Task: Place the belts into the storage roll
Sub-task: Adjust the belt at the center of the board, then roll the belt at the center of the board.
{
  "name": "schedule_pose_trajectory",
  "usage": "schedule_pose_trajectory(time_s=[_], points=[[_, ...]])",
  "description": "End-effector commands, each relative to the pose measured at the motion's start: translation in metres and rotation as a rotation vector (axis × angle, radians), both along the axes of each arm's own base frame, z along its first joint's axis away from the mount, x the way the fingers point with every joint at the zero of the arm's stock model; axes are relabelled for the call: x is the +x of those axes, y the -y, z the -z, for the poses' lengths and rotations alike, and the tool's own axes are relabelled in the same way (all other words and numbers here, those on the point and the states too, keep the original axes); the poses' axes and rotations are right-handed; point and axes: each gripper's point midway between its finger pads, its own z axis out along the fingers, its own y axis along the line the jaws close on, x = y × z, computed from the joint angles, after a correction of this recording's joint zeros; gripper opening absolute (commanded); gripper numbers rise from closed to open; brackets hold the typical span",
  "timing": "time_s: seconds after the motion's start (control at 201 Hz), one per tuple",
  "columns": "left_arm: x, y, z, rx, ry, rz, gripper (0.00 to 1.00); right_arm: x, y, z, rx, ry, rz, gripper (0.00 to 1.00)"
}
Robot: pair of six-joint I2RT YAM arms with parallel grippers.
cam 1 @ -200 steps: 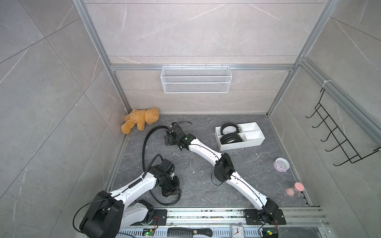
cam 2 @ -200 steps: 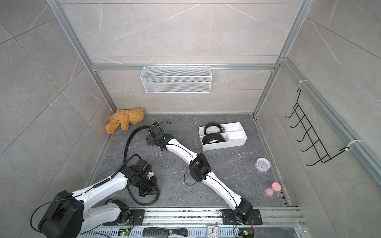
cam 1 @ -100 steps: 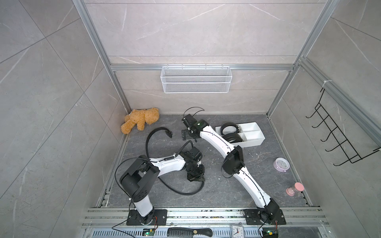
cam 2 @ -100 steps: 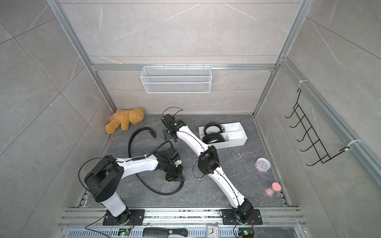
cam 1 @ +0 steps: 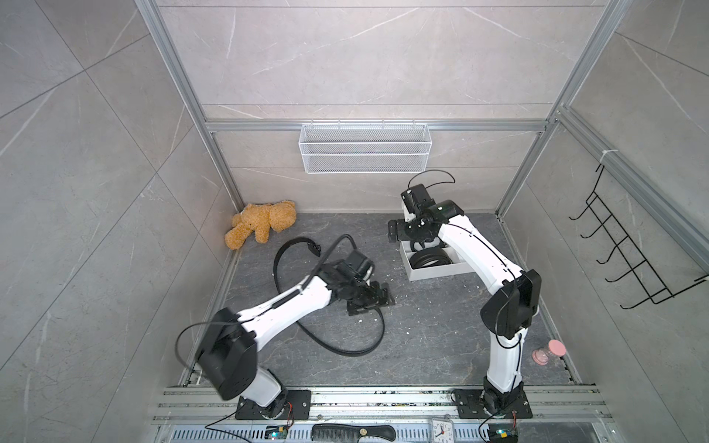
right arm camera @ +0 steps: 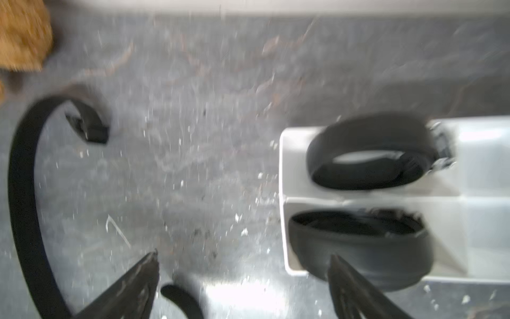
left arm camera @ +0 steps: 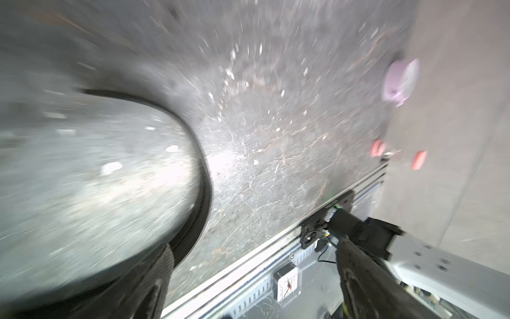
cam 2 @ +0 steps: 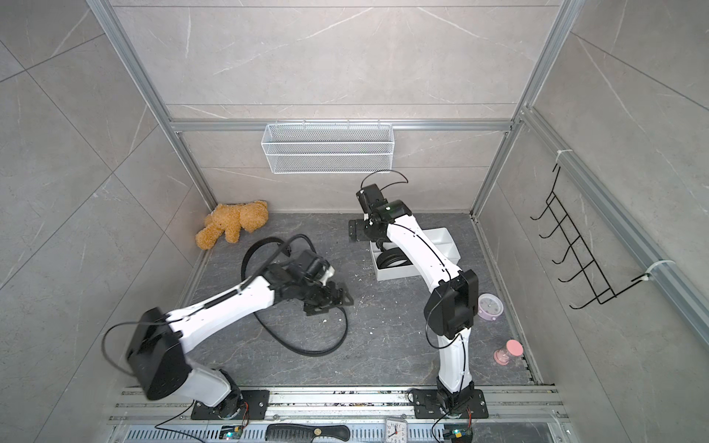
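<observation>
The storage roll [cam 1: 437,273] is sitting on a dark grey, stone-patterned floor [cam 1: 422,345] that is carrying scattered white flecks. It is lying close to the back wall of a booth built from pale tile panels in aluminium framing. Two coiled belts [right arm camera: 367,154] are resting inside the storage roll, one in each of the two neighbouring compartments at its end facing the open floor. The third belt [cam 1: 347,352] is lying uncoiled on the floor, well apart from the storage roll, and is sweeping round in a wide open loop.

The right gripper [right arm camera: 244,258] is hovering at that filled end of the storage roll with its fingers spread wide and nothing between them. Neither finger is touching the nearer coil. The left gripper [cam 1: 370,297] is hanging low over the third belt. Its fingers [left arm camera: 143,290] are standing far apart, and the strap is curving past one of them, not pinched.

A white wire basket [cam 1: 364,153] is hanging on the back wall above the storage roll. A teddy bear [cam 1: 261,224] is lying in the far corner, beyond the third belt from the storage roll. A lilac clock [cam 2: 490,306] and a pink hourglass [cam 2: 508,352] are standing by the side wall, nearer the arm bases than the storage roll. A black hook rack [cam 1: 629,261] is hanging on that wall.
</observation>
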Motion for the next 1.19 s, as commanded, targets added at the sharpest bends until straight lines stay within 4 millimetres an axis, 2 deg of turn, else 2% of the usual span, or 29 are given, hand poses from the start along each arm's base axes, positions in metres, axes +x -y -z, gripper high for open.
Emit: schedule_pose_trajectory(time_s=[0.0, 0.105, 0.174, 0.299, 0.408, 0.518, 0.632, 0.732, 0.821, 0.946, 1.035, 1.135, 1.189], points=[[0.011, -0.101, -0.014, 0.179, 0.049, -0.178, 0.92, -0.025, -0.008, -0.006, 0.073, 0.011, -0.051, 0.95], [0.036, -0.181, -0.013, 0.299, 0.058, -0.316, 0.91, -0.046, -0.010, -0.002, 0.122, -0.001, -0.064, 0.94], [0.060, -0.228, -0.002, 0.409, 0.048, -0.386, 0.93, -0.061, -0.015, -0.001, 0.122, 0.000, -0.088, 0.94], [0.115, -0.294, 0.019, 0.464, 0.059, -0.515, 0.91, -0.091, -0.026, 0.006, 0.133, -0.021, -0.128, 0.94], [0.163, -0.325, 0.028, 0.476, 0.099, -0.557, 0.88, -0.118, -0.036, 0.011, 0.165, -0.034, -0.155, 0.94], [0.196, -0.349, 0.049, 0.512, 0.097, -0.579, 0.84, -0.138, -0.037, 0.014, 0.181, -0.042, -0.162, 0.94], [0.221, -0.360, 0.072, 0.517, 0.061, -0.570, 0.76, -0.149, -0.032, 0.014, 0.190, -0.038, -0.149, 0.94], [0.235, -0.358, 0.093, 0.507, 0.040, -0.523, 0.65, -0.157, -0.027, 0.011, 0.192, -0.031, -0.142, 0.94], [0.242, -0.347, 0.110, 0.466, 0.003, -0.464, 0.55, -0.161, -0.022, 0.011, 0.186, -0.029, -0.136, 0.95], [0.244, -0.334, 0.125, 0.465, -0.024, -0.405, 0.38, -0.165, -0.015, 0.013, 0.166, -0.030, -0.128, 0.95], [0.244, -0.318, 0.131, 0.481, -0.021, -0.352, 0.30, -0.167, -0.012, 0.016, 0.157, -0.032, -0.125, 0.95], [0.248, -0.289, 0.134, 0.472, -0.015, -0.275, 0.01, -0.168, -0.013, 0.019, 0.161, -0.038, -0.125, 0.95], [0.252, -0.269, 0.134, 0.484, 0.003, -0.208, 0.00, -0.170, -0.014, 0.023, 0.170, -0.047, -0.125, 0.95]])
